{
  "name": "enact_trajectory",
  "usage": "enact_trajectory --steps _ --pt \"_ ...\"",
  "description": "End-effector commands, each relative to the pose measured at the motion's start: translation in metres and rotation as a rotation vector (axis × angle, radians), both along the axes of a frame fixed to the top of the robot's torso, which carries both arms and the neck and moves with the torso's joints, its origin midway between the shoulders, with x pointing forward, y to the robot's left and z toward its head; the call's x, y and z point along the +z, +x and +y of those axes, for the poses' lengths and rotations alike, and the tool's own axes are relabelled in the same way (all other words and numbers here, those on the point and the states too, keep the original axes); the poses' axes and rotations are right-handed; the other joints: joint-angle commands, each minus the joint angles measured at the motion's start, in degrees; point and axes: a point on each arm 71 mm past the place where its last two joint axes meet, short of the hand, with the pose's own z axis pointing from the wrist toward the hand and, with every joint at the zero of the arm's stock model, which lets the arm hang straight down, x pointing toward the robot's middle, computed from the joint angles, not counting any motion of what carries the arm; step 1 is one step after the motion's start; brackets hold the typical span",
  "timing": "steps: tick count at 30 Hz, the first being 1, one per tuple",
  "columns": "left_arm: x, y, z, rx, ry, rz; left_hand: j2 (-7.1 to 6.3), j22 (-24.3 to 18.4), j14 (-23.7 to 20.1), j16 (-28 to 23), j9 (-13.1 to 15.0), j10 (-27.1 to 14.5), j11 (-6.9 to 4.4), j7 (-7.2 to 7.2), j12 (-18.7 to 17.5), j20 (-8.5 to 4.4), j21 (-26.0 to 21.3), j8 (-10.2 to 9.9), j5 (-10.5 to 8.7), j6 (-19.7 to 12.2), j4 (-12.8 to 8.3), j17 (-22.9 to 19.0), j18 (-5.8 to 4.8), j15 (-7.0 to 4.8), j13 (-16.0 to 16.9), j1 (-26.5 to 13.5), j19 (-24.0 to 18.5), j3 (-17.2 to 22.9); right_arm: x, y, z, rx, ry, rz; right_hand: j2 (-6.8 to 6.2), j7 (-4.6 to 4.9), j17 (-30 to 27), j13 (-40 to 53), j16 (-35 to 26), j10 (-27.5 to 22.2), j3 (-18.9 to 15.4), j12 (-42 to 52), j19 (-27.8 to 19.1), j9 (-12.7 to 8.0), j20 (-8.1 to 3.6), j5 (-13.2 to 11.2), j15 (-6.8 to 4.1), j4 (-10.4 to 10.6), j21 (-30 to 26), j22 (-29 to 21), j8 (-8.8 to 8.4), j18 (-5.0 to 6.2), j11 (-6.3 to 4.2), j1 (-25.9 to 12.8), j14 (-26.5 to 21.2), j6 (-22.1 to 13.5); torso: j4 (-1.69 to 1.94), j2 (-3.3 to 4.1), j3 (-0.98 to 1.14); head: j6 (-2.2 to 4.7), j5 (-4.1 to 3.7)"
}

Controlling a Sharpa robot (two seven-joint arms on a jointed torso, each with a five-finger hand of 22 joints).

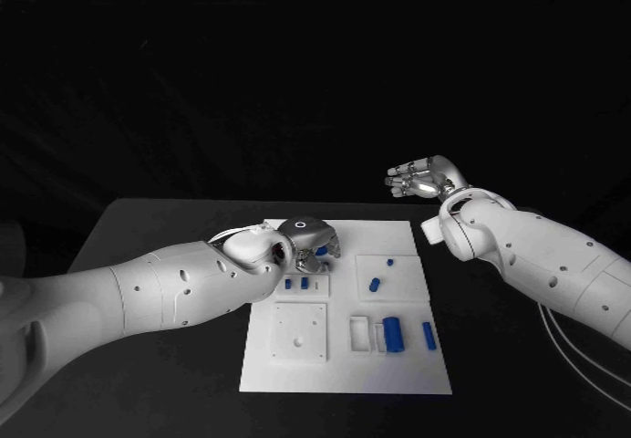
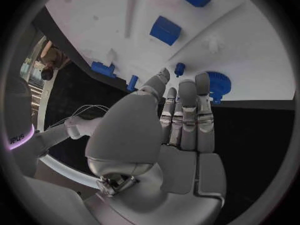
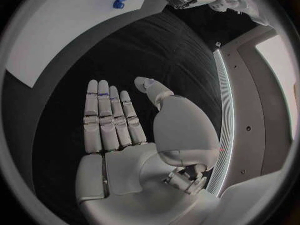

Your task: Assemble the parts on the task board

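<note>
The white task board [image 1: 395,235] lies in the middle of the black table. My left hand [image 1: 310,244] hovers over its far left corner, fingers partly curled and holding nothing. In the left wrist view its fingertips [image 2: 202,80] reach a blue gear [image 2: 219,86] at the board's edge, with a small blue peg [image 2: 179,68] beside it; whether they touch the gear I cannot tell. My right hand [image 1: 421,178] is raised beyond the board's far right corner, flat and empty [image 3: 115,120]. Blue parts lie on the board: two small blocks [image 1: 296,284], a peg [image 1: 375,284], a cylinder [image 1: 392,334] and a bar [image 1: 429,336].
A white square plate [image 1: 300,330] and a white frame [image 1: 359,333] sit on the board's near half. Black table surface surrounds the board on all sides. My left forearm [image 1: 171,292] crosses the table's left side.
</note>
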Motion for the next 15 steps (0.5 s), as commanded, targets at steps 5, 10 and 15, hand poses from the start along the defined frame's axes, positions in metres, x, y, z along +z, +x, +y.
enact_trajectory --steps 5,10,15 --pt "-0.0042 0.0 -0.0013 -0.008 0.06 0.005 0.1 1.34 0.96 0.98 -0.05 2.54 -0.21 0.47 -0.37 0.1 1.31 -0.1 1.17 0.77 -0.26 -0.16 1.13 0.13 -0.11 -0.14 0.49 2.06 0.0019 -0.0005 0.0025 0.018 0.022 -0.021 0.1 0.22 -0.11 -0.04 -0.4 -0.32 -0.29 -0.3 0.22 -0.05 -0.07 0.25 0.26 0.27 0.14 -0.06 -0.17 -0.28 0.12 0.27 -0.45 -0.45 0.04 -0.02 -0.03 -0.16 -0.09" --pt "-0.005 0.0015 0.0006 0.001 0.066 0.004 -0.06 1.35 1.43 1.49 -0.04 4.57 -0.47 0.62 -0.38 0.11 2.86 -0.1 1.31 1.76 -0.44 -0.25 1.41 0.13 -0.11 -0.75 0.32 4.64 0.0015 -0.0001 0.0039 0.019 0.023 -0.02 0.07 0.26 -0.12 -0.04 -0.4 -0.44 -0.47 -0.3 0.11 -0.05 0.0 0.31 0.34 0.33 0.13 -0.07 -0.17 -0.27 0.18 0.24 -0.54 -0.58 0.12 0.0 0.04 -0.25 -0.06" --pt "-0.0051 0.0033 0.0027 0.01 0.067 0.0 -0.33 1.26 1.54 1.61 -0.05 4.71 -0.51 0.58 -0.34 0.15 4.58 -0.12 1.32 1.65 -0.57 -0.44 1.61 0.12 -0.09 -1.24 -0.33 6.47 0.0011 0.0002 0.0057 0.022 0.025 -0.019 0.11 0.27 -0.12 -0.04 -0.4 -0.48 -0.56 -0.28 0.06 -0.04 0.03 0.35 0.38 0.37 0.13 -0.07 -0.17 -0.26 0.19 0.24 -0.57 -0.58 0.06 0.02 0.03 -0.3 -0.02"
